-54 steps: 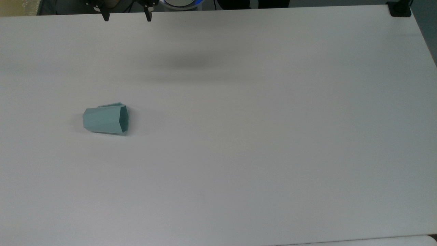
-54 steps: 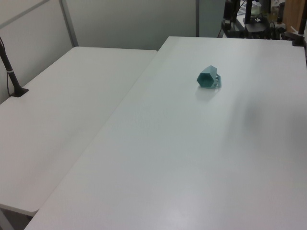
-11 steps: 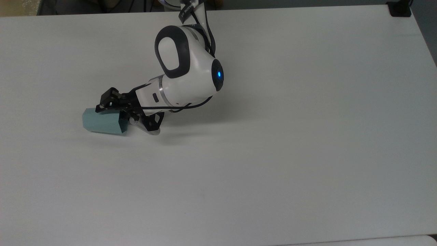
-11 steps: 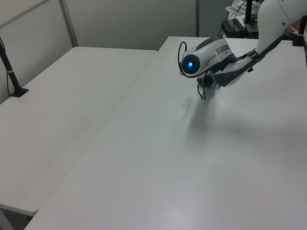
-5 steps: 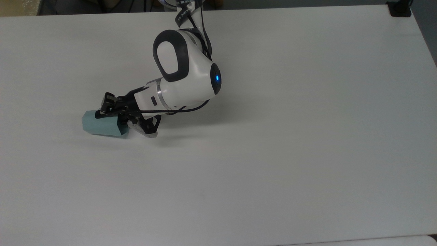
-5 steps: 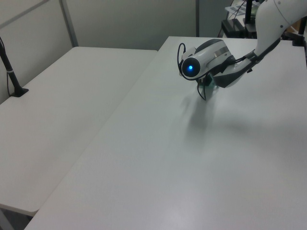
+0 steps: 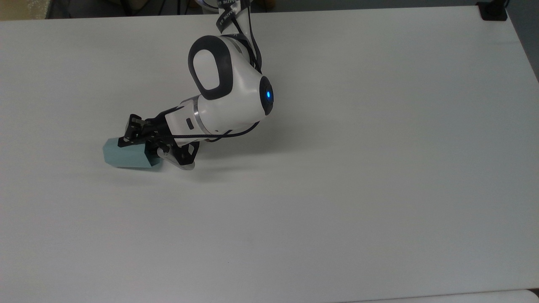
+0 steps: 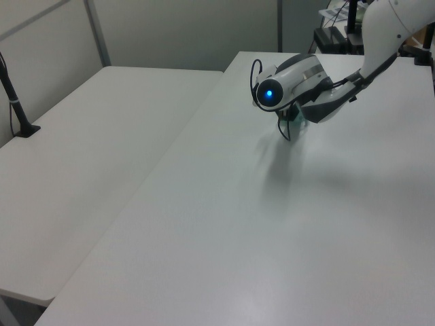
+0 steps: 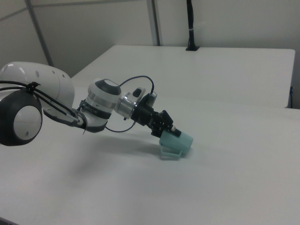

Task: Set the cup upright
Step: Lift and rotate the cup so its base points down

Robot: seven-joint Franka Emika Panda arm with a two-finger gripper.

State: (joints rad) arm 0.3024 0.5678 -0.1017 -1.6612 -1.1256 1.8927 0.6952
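- Right at the tip of your claw [image 7: 145, 145] lay the cup [image 7: 126, 156], on its side on the white table [image 7: 337, 189], not yet upright.
- Its long axis ran outward from the claw: the wide mouth end sat against the fingers, and the narrower base pointed away, toward the top view's left.
- In the right view the cup [image 9: 177, 145] appeared tipped, its base end low on the table [image 9: 225, 187] and the mouth end raised a little; its handle looked to be underneath, though you could not be sure.
- Your claw [image 9: 169, 132] reached down at a slant from the arm [image 9: 101, 110] and met the cup at its rim. The fingers were clamped on the rim, not merely resting beside it.
- Since the mouth faced the claw and the base pointed away, I judge that the coming move turned on swinging the base down and the mouth up, pivoting about the wrist.
- Beyond the cup and the arm [image 8: 306, 85], the table [image 8: 272, 238] carried nothing else near your claw.
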